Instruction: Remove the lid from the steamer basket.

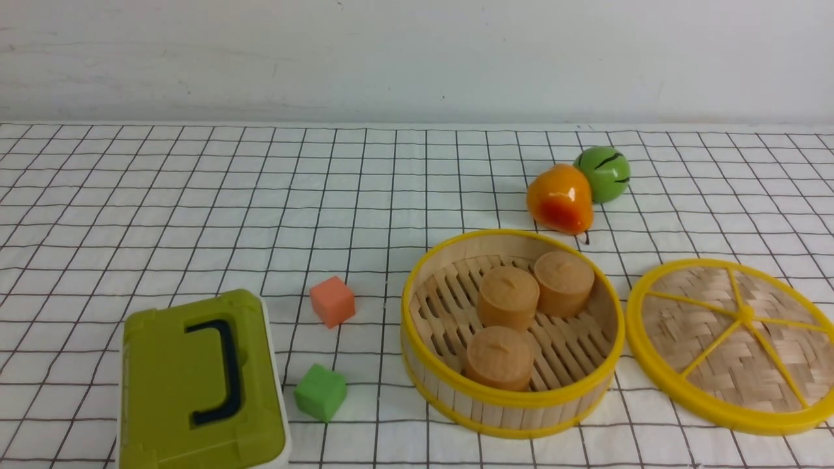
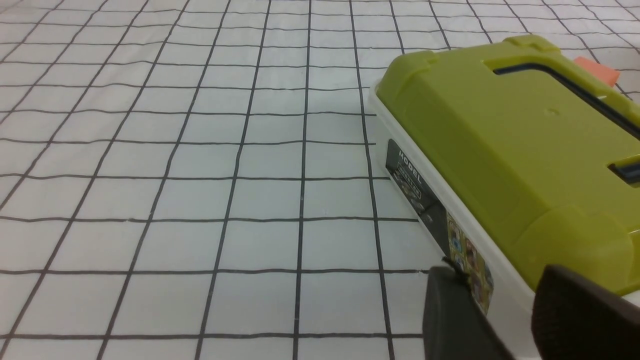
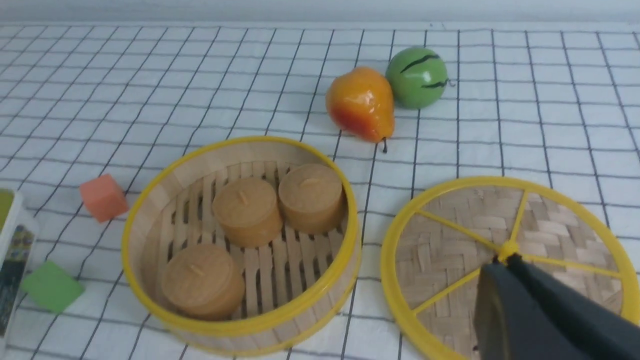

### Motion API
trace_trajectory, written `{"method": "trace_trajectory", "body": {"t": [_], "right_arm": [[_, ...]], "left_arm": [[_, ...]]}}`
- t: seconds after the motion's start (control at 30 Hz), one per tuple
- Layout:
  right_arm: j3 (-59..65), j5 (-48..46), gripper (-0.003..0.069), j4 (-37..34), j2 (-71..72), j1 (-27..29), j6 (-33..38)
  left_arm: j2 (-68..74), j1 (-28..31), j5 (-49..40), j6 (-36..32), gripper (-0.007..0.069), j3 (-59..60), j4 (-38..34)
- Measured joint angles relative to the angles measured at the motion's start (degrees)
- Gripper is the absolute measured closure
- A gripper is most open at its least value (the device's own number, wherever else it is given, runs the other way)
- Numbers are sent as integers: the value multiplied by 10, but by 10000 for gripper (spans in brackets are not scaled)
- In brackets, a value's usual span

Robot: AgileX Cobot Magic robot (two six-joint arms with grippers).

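The lid [image 1: 710, 339] lies flat on the cloth just right of the steamer basket [image 1: 417, 339], apart from it; it also shows in the right wrist view [image 3: 450, 240]. The basket is uncovered and holds three tan cylinders [image 1: 507, 296]; it also shows in the right wrist view [image 3: 150, 210]. My right gripper [image 3: 502, 265] is shut, its dark fingers pressed together, with the tips in line with the lid's yellow hub [image 3: 508, 247]. My left gripper [image 2: 500, 282] is open and empty beside the olive-green box [image 2: 500, 130]. Neither gripper shows in the front view.
An olive-green box with a dark handle [image 1: 195, 384] stands at the front left. An orange cube [image 1: 332, 301] and a green cube [image 1: 320, 392] lie between box and basket. An orange pear [image 1: 560, 198] and a green ball [image 1: 604, 173] sit behind the basket.
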State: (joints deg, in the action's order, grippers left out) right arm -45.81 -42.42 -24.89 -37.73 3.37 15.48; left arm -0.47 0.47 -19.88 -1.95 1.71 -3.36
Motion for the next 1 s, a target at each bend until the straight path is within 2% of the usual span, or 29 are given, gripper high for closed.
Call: {"method": "trace_trajectory", "body": {"t": [0.1,0.33,0.63,0.77,0.8,0.9,1.0], "right_arm": [[0,-38,676,-1,1,0,0],[0,-41,675,14,1,0,0],[7,-18,683,16,42,0,76],[55,42,683,34,98,0,82],[96,94,683,57,135,0,63],[174,172,683,104,191,0,10],[267,275,683,151,254,0,-71]], "left_arm": [[0,0,0,0,386,0,0],[0,0,0,0,386,0,0],[0,0,0,0,385,0,0],[0,0,0,0,385,0,0],[0,0,0,0,385,0,0],[0,0,0,0,385,0,0],[0,0,0,0,385,0,0]]}}
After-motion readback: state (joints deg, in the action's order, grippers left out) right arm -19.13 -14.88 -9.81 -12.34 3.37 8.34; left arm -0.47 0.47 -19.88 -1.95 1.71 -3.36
